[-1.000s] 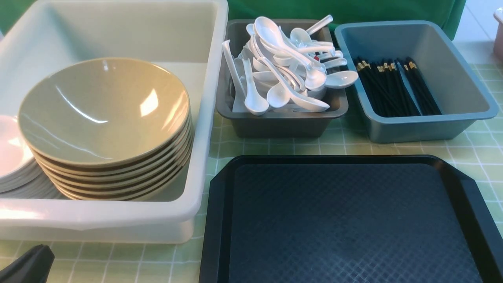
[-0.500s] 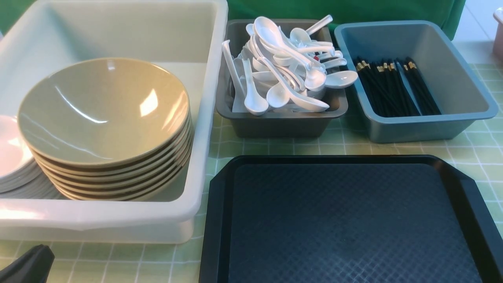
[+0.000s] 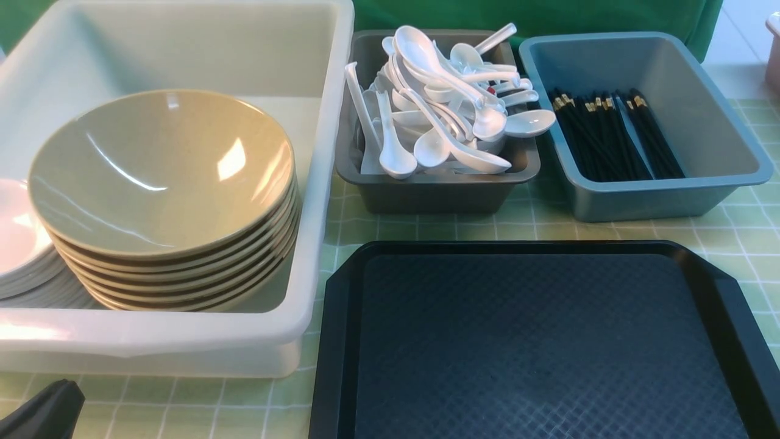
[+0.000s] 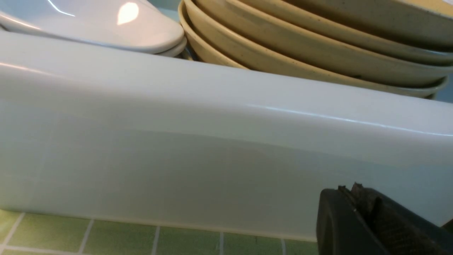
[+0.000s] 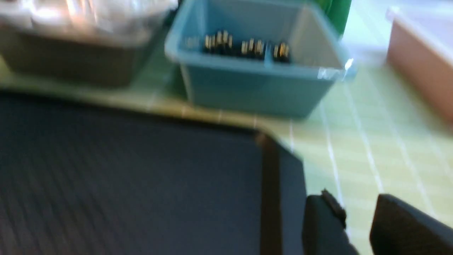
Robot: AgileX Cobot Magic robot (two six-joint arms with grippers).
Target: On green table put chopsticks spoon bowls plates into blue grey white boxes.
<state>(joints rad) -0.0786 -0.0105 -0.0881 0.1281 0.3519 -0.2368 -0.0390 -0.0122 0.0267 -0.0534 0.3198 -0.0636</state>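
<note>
The white box (image 3: 317, 183) on the left holds a stack of tan bowls (image 3: 161, 177) beside white plates (image 3: 18, 244). White spoons (image 3: 439, 103) are piled in the grey box (image 3: 432, 192). Black chopsticks (image 3: 609, 137) lie in the blue box (image 3: 664, 195). My left gripper (image 4: 348, 187) is shut and empty, low by the white box's near wall (image 4: 212, 159); only its tip (image 3: 61, 390) shows in the front view. In the blurred right wrist view, my right gripper (image 5: 357, 203) stands open with nothing between its fingers, over the green table beside the tray's corner.
A bare black tray (image 3: 548, 341) lies in front of the grey and blue boxes. A pink box (image 5: 424, 67) stands to the right of the blue box (image 5: 254, 85). Green checked cloth (image 3: 749, 231) covers the table.
</note>
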